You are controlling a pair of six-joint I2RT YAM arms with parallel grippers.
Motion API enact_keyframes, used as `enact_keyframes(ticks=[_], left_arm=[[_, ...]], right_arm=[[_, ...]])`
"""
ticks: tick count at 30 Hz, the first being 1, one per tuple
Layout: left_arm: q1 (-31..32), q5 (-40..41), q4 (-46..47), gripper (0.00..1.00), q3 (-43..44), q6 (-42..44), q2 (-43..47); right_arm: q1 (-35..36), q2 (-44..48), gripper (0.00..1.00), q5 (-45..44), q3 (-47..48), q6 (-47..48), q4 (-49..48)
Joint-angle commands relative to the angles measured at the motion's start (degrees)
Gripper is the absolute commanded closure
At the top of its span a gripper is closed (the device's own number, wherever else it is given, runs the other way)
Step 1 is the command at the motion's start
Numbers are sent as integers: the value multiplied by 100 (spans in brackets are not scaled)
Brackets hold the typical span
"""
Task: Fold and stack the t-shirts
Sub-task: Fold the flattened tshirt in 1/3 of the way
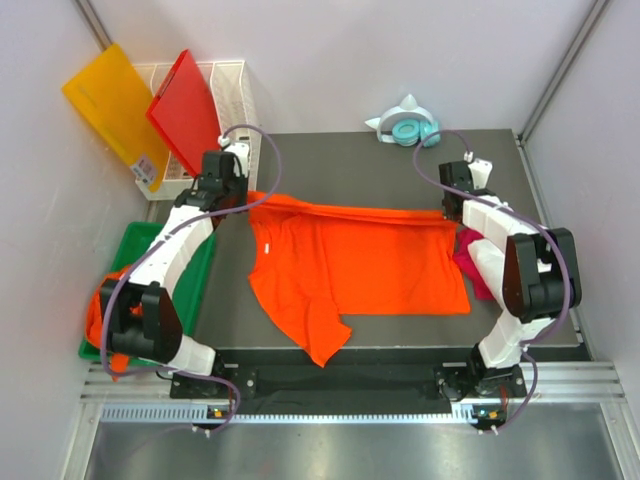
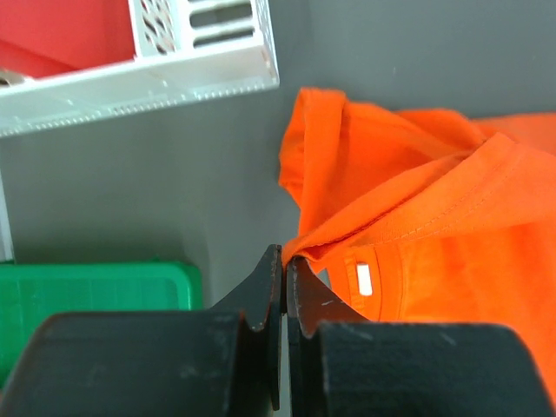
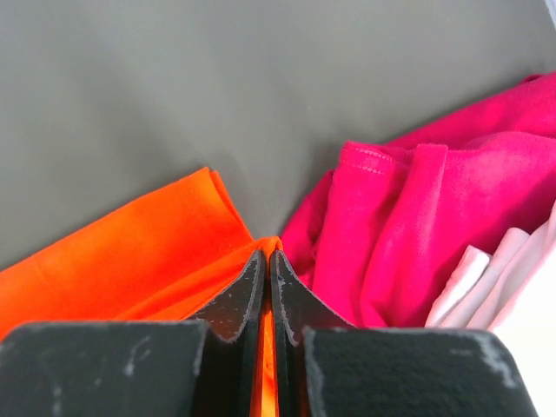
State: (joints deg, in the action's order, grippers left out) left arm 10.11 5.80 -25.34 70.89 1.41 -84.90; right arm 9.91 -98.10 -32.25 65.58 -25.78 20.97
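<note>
Stretching across the middle of the top view, a soft bright-orange short-sleeved cloth t-shirt [image 1: 350, 265] lies on the dark grey table mat [image 1: 350, 165]. Its upper edge is held in a taut line between the two arms. Below that line the body spreads mostly flat, one sleeve pointing to the lower centre. The cloth bunches at upper left, where the collar and a small white label show in the left wrist view.

The left gripper [image 2: 284, 261] has its jaws pressed together on a fold of this shirt near the collar. The right gripper [image 3: 268, 256] is clamped on the shirt's edge at the right, with orange cloth showing between its fingers.

Bare mat lies above the shirt up to the white-and-turquoise cat-ear headphones at the top edge of the mat, and a narrower strip lies below it. At right, a crumpled magenta-pink cloth t-shirt [image 1: 470, 262] touches the orange edge under the right arm, with pale white cloth [image 3: 486, 278] beside it. At left, a green plastic bin [image 1: 195, 275] sits just beside the mat, with a heap of orange cloth [image 1: 100, 320] at its lower end. At upper left, near the left gripper, a white wire rack [image 1: 235, 90] holds a flat red plastic board [image 1: 185, 105] and a yellow-orange plastic board [image 1: 110, 105].
</note>
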Motion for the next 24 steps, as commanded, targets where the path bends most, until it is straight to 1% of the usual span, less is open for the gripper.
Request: enact_keyframes(ticks=[1, 12, 24], left_arm=[[-62, 88, 91, 100, -365, -44, 290], [-62, -9, 231, 100, -1112, -9, 325], [-62, -53, 241, 100, -1236, 131, -113]], right_arm=[[46, 274, 100, -89, -54, -67, -23], [81, 239, 100, -159, -212, -120, 74], [116, 37, 100, -185, -327, -322, 398]])
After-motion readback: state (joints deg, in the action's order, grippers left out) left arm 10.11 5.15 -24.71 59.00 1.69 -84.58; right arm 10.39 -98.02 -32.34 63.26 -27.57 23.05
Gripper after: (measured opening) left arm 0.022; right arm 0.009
